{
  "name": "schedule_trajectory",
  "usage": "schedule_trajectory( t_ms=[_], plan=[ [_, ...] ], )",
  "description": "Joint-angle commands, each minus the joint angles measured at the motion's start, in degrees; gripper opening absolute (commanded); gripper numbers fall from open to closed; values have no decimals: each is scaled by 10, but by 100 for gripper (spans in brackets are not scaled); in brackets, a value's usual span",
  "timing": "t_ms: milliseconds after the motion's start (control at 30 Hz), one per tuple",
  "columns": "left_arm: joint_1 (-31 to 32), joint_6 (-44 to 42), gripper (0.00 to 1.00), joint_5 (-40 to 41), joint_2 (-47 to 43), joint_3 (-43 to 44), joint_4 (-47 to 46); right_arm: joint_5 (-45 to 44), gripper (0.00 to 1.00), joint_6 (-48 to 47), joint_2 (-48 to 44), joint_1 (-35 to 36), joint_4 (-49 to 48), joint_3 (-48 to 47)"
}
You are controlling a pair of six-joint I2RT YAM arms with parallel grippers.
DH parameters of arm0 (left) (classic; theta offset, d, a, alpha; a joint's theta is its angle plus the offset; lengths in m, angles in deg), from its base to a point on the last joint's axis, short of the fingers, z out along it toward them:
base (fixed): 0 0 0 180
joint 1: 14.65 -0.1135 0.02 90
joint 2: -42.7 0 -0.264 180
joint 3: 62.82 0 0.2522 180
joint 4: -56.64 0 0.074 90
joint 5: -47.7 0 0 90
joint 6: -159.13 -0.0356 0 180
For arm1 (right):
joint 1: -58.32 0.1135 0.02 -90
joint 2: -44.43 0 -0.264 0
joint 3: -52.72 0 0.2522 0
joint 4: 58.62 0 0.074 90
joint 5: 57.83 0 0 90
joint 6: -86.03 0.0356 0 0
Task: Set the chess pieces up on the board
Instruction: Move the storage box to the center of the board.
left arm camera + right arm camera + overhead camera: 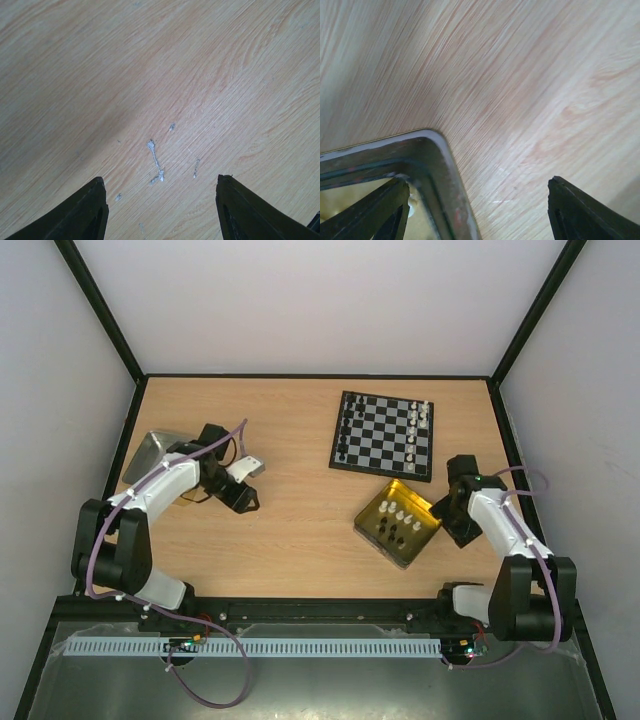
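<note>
The board [383, 435] lies at the back centre-right. Black chess pieces [345, 432] stand along its left edge and white pieces [417, 425] along its right edge. More black and white pieces [398, 520] sit inside the gold tin [372, 510] in front of the board. My right gripper [440, 508] is open at the tin's right corner. In the right wrist view it [479, 181] straddles the tin's rim [437, 165], one finger over the inside and one over the table. My left gripper [252, 486] is open and empty over bare wood [160, 180].
A silver tin lid [153, 455] lies at the left edge behind the left arm. White scuff marks [156, 162] show on the wood between the left fingers. Walls enclose the table on three sides.
</note>
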Motion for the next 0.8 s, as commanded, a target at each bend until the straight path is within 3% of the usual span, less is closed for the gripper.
schedule_trajectory(
  t_ms=[0, 167, 367, 467, 633, 767],
  plan=[
    [0, -8, 60, 3, -17, -20, -9, -84, 73, 46, -13, -29, 74, -39],
    [0, -5, 60, -4, -19, -26, -15, -130, 74, 45, 0, -58, 94, -103],
    [0, -4, 61, -4, -18, -30, -22, -71, 68, -30, -5, -22, 70, -173],
    [0, 1, 61, -8, -12, -28, -26, -21, 66, -42, -7, 61, 40, -187],
    [0, 5, 61, -10, -8, -23, -25, -1, 59, -39, 90, 296, 29, -260],
    [1, 11, 61, -9, -9, -26, -26, 61, 59, -48, 159, 374, -16, -280]
  ],
)
